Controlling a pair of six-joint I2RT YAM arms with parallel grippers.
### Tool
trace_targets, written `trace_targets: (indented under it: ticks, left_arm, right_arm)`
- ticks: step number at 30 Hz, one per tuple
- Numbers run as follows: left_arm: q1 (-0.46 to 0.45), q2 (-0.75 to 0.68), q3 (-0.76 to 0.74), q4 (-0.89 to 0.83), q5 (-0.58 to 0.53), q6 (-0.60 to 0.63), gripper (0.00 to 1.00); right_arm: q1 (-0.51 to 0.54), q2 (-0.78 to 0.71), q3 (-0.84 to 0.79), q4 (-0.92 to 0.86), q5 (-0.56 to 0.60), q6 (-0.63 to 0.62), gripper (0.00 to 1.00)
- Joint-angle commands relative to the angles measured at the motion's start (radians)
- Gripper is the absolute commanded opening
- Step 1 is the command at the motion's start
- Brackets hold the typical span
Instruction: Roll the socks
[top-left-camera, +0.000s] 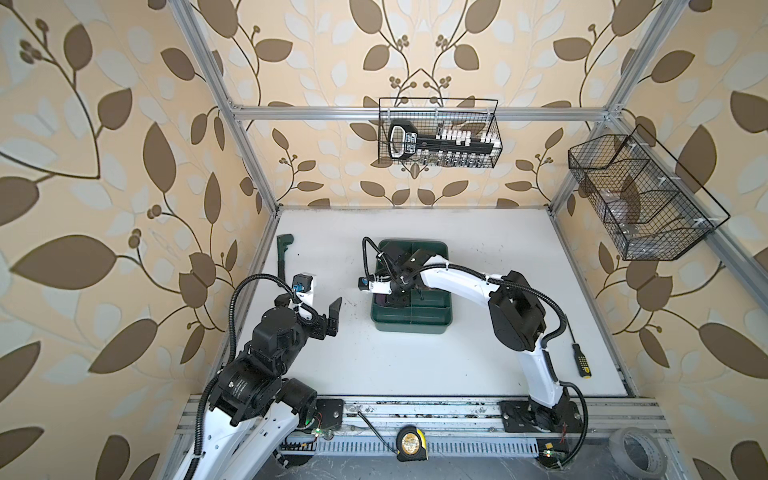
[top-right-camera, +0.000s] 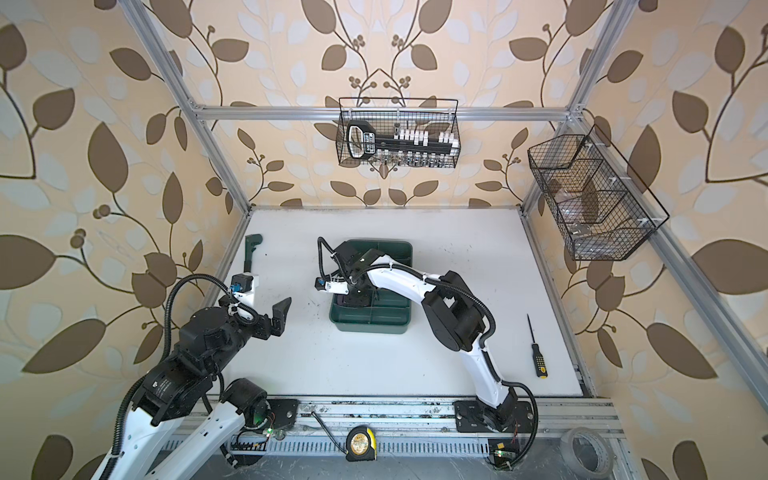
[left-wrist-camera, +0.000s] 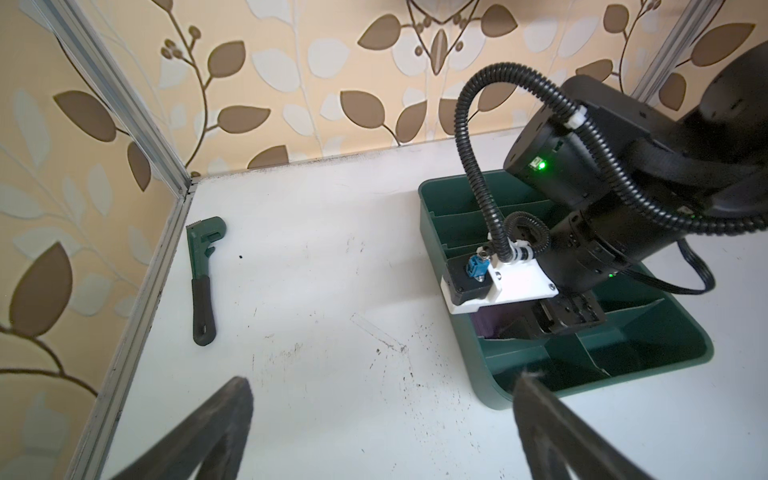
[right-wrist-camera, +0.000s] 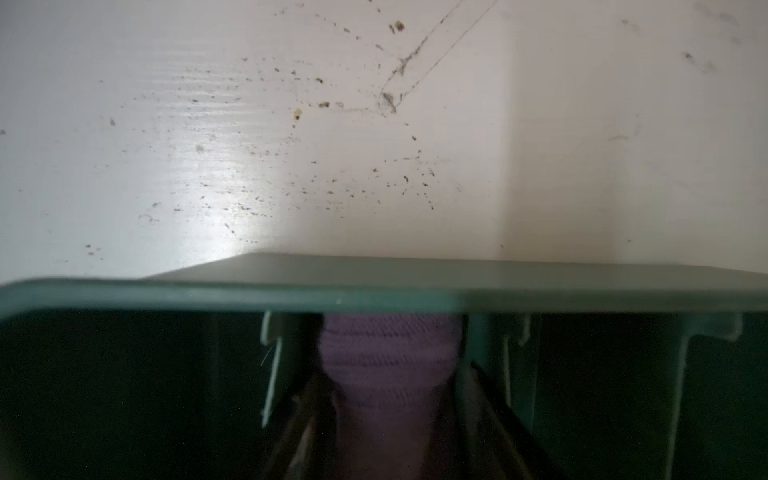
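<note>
Apparently stowing: right pincer (right-wrist-camera: 392, 386) straddles purple sock (right-wrist-camera: 390, 340) in green tray (right-wrist-camera: 374, 293), grip indeterminate. Left pincer (left-wrist-camera: 384, 382), jaws apart, hangs at tray's nine o'clock. Next: release, lift clear.

Left fingers (top-left-camera: 335, 306) stand spread wide; right arm (top-left-camera: 457, 277) reaches forward, bent, right fingers (right-wrist-camera: 305, 419) pointing down.

The purple sock (right-wrist-camera: 390, 353) is blurred and edge-cropped in the right wrist view, and in both top views the right arm (top-left-camera: 449, 276) hides most of it at the green tray's (top-left-camera: 409, 326) eight o'clock.
</note>
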Motion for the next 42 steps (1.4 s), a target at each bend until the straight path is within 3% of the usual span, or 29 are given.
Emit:
trace_targets:
  ticks: [1, 10, 16, 22, 28, 31, 33, 36, 38, 42]
  left_arm:
    - [-0.011, 0.023, 0.011, 0.016, -0.026, -0.015, 0.99]
    - [-0.011, 0.033, 0.021, 0.018, -0.028, -0.009, 0.99]
    - [-0.011, 0.050, 0.044, 0.023, -0.058, -0.039, 0.99]
    - [-0.009, 0.161, 0.063, 0.040, -0.152, -0.139, 0.99]
    - [0.038, 0.376, 0.055, 0.205, -0.197, -0.163, 0.99]
    - [0.091, 0.467, 0.044, 0.317, -0.231, -0.181, 0.99]
    - [0.140, 0.522, 0.035, 0.373, -0.248, -0.208, 0.99]
    - [0.228, 0.591, -0.029, 0.489, -0.220, -0.198, 0.99]
    - [0.273, 0.631, -0.076, 0.554, -0.261, -0.204, 0.99]
    - [0.355, 0.716, -0.162, 0.716, -0.214, -0.190, 0.99]
  right_arm:
    - [0.020, -0.020, -0.022, -0.090, -0.008, -0.033, 1.00]
    - [0.016, -0.136, -0.007, -0.142, -0.001, -0.071, 1.00]
    - [-0.036, -0.353, -0.071, -0.023, -0.010, -0.010, 1.00]
    - [-0.155, -0.758, -0.407, 0.372, 0.077, 0.185, 1.00]
    - [-0.399, -1.203, -0.954, 0.786, 0.220, 0.441, 1.00]
    - [-0.521, -1.359, -1.179, 0.892, 0.413, 0.595, 1.00]
    - [-0.578, -1.430, -1.312, 0.939, 0.533, 0.677, 1.00]
    - [-0.634, -1.466, -1.471, 1.030, 0.623, 0.733, 1.00]
    - [-0.645, -1.457, -1.536, 1.074, 0.675, 0.742, 1.00]
    - [-0.648, -1.396, -1.624, 1.176, 0.727, 0.745, 1.00]
